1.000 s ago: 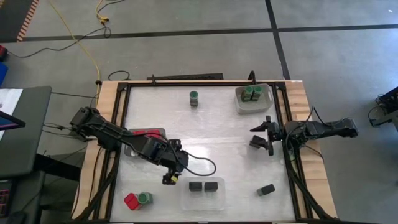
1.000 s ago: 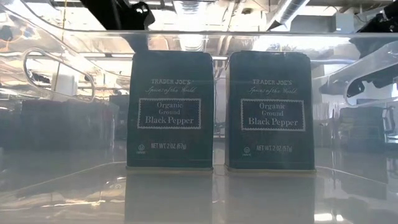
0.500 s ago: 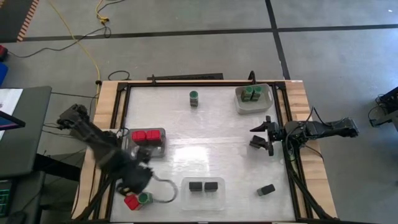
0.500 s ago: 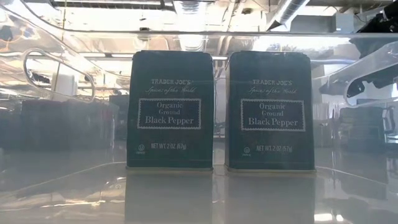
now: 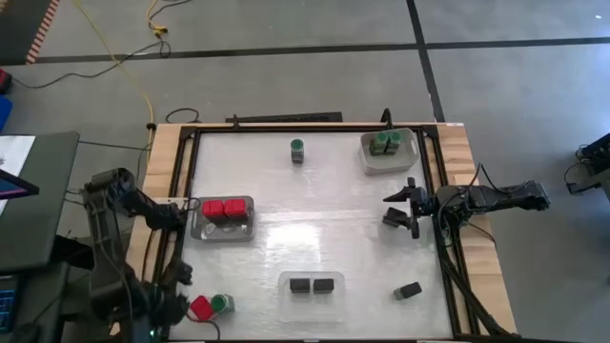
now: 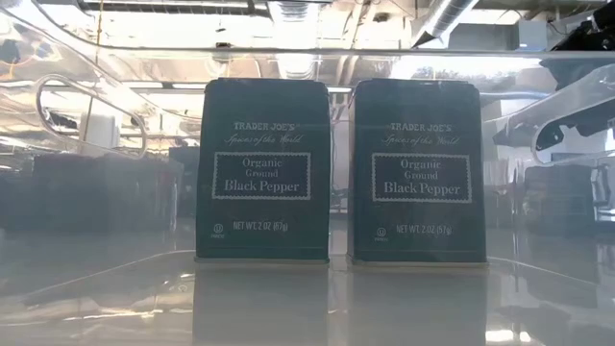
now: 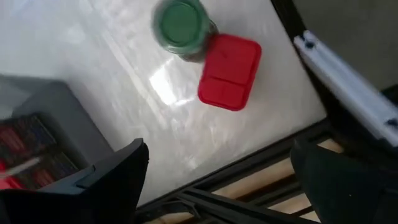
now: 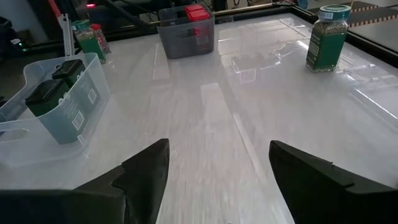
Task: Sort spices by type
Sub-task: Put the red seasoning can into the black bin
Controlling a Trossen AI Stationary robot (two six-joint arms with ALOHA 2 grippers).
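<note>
Spices sit in sorted and loose groups on the white tabletop (image 5: pixel 315 238). Nearest, at the lower middle of the high view, a clear tray (image 5: pixel 312 286) holds two black pepper boxes (image 5: pixel 300 285) side by side; the low view shows both upright, labelled black pepper. At lower left a red container (image 5: pixel 201 308) and a green-lidded jar (image 5: pixel 221 303) touch, loose, with the left tool (image 7: pixel 217 180) spread wide above them. One black box (image 5: pixel 410 290) lies loose at lower right. Mid-left, a grey tray (image 5: pixel 223 229) holds two red containers (image 5: pixel 222 208). At mid-right the right tool (image 5: pixel 404 208) hangs with its fingers spread, holding nothing. Farther, at upper right, a clear bin (image 5: pixel 387 160) holds two green-lidded jars (image 5: pixel 386 142); one more jar (image 5: pixel 297 149) stands alone at upper middle. Grey floor surrounds the tabletop, a yellow cable (image 5: pixel 124 57) running across it.
</note>
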